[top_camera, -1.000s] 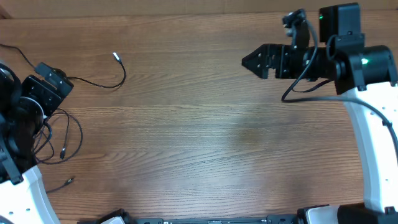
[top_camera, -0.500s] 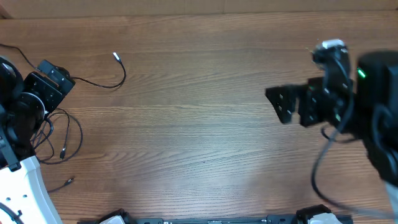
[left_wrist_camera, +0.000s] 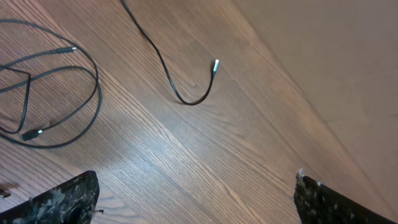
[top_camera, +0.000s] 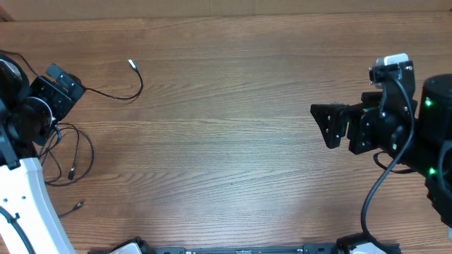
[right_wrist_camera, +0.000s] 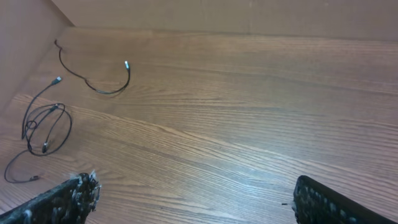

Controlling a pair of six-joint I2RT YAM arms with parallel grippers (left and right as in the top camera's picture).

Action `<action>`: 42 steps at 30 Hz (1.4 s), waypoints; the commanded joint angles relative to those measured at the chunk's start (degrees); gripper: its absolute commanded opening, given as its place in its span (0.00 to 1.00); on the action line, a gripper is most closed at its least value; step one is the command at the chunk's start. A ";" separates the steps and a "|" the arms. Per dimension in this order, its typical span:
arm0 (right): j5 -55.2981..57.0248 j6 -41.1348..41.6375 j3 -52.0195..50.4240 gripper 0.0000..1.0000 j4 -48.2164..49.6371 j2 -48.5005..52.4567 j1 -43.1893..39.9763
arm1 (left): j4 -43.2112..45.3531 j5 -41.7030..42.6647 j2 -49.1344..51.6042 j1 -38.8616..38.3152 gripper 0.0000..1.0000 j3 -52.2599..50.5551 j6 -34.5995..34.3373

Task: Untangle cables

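Observation:
One thin black cable (top_camera: 138, 87) with a silver tip lies in a curve at the far left. It also shows in the left wrist view (left_wrist_camera: 186, 101) and the right wrist view (right_wrist_camera: 99, 91). Looped cables (top_camera: 79, 150) lie tangled by the left arm's base; they also show in the left wrist view (left_wrist_camera: 93, 93) and the right wrist view (right_wrist_camera: 45, 127). My left gripper (top_camera: 65, 81) is open and empty, raised at the curved cable's left end (left_wrist_camera: 196, 199). My right gripper (top_camera: 327, 125) is open and empty, far right of all cables (right_wrist_camera: 196, 199).
A loose plug end (top_camera: 78, 205) lies near the front left edge. The white left arm base (top_camera: 28, 204) stands at the front left corner. A brown wall (left_wrist_camera: 323, 56) borders the table's back edge.
My right arm has swung from the back right towards the front and right, and is still moving. My left gripper has shifted slightly down. The cables have not moved.

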 commanded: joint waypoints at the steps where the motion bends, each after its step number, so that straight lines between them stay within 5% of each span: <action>1: 0.79 -0.24 0.17 1.00 1.09 1.11 0.17 | 0.00 0.63 1.57 -0.42 1.00 0.72 -0.37; 24: 5.44 -0.26 -33.99 1.00 43.21 -24.61 -7.50 | 0.00 0.63 10.73 -0.48 1.00 0.72 -0.37; 31: 5.25 -0.22 -55.47 1.00 60.89 -35.08 -11.04 | 0.02 0.63 12.44 -0.46 1.00 0.72 -0.37; 42: 5.44 -0.02 -83.36 1.00 71.21 -51.84 -11.54 | 0.02 0.63 12.63 -0.46 1.00 0.72 -0.37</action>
